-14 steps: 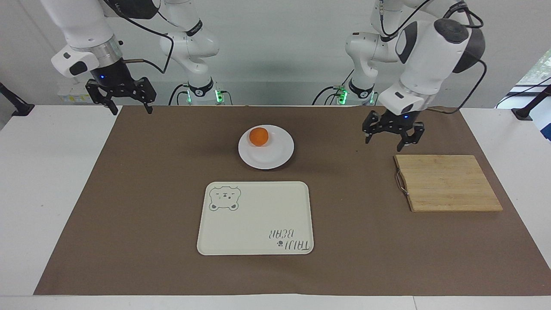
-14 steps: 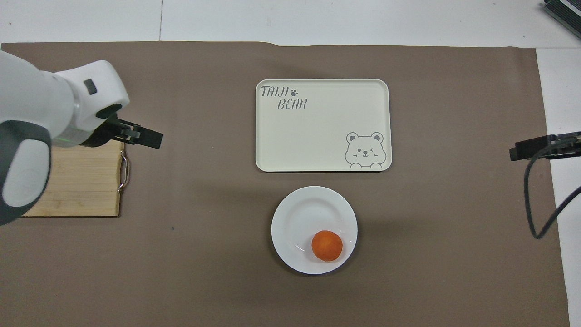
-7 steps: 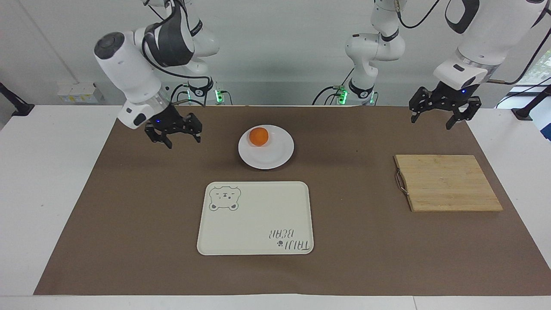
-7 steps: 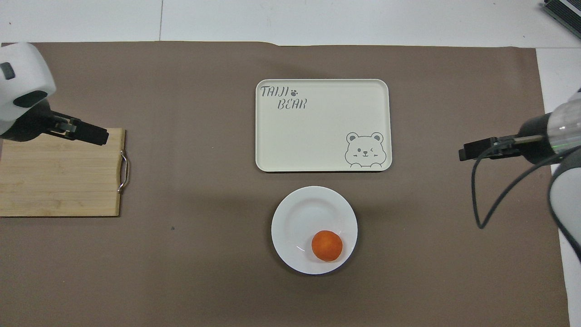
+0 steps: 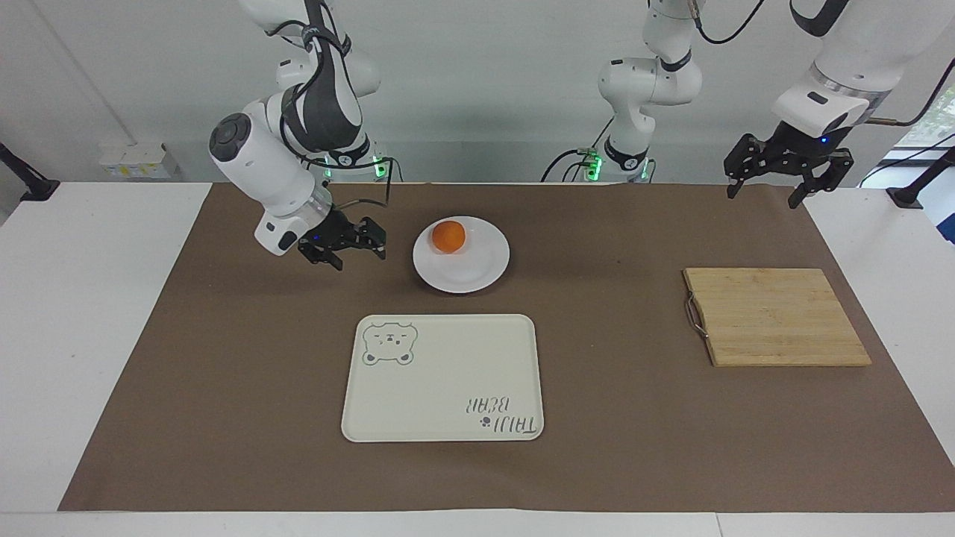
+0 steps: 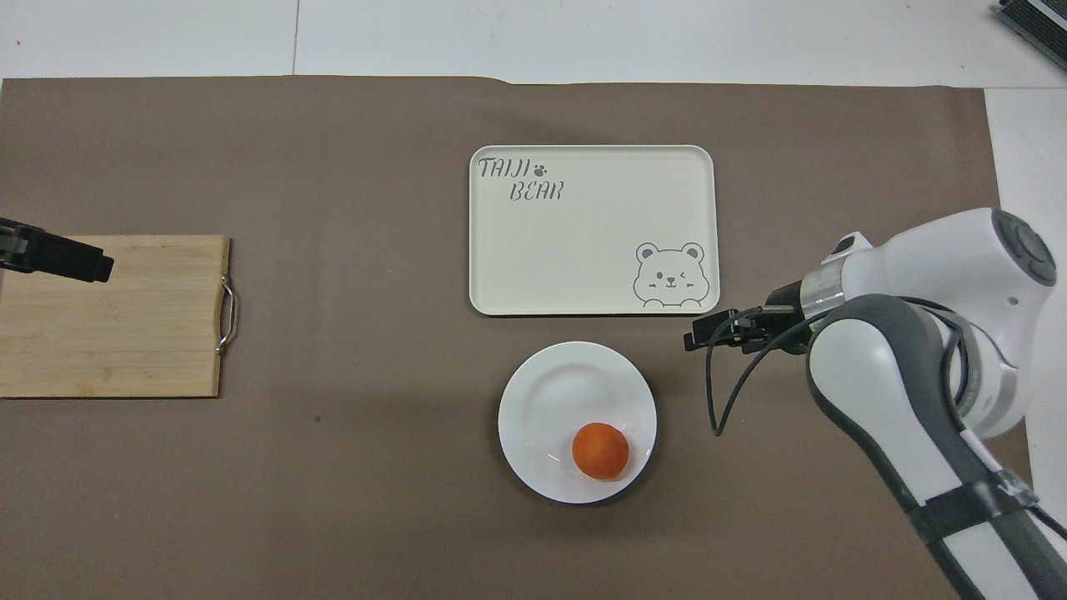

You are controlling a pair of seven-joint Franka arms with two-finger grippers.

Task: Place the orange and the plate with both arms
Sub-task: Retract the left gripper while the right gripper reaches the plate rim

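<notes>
Orange: sits on the plate, on the part of the dish nearer to the robots and toward the right arm's end. Touched by neither gripper.

Plate: lies flat on the brown mat, in the upper middle of the facing view and the lower middle of the overhead view. Nearer to the robots than the tray, with a strip of bare mat between them.

Right gripper: hangs low over the mat beside the plate, toward the right arm's end, in the upper part of the facing view. Fingers spread apart, with nothing between them. Clear of the plate's rim, with a gap of mat showing. Arm bent steeply down from its base at the top of the frame.

Left gripper: hangs high in the air in the upper corner of the facing view at the left arm's end. Fingers spread wide, holding nothing. Shows only as a dark tip at the frame's edge in the overhead view, overlapping the edge of the cutting board.

Tray: cream, rectangular, with a bear drawing and lettering. Lies in the middle of the frame.

Cutting board: wooden, flat on the mat toward the left arm's end, with the metal handle on the edge facing the tray.
</notes>
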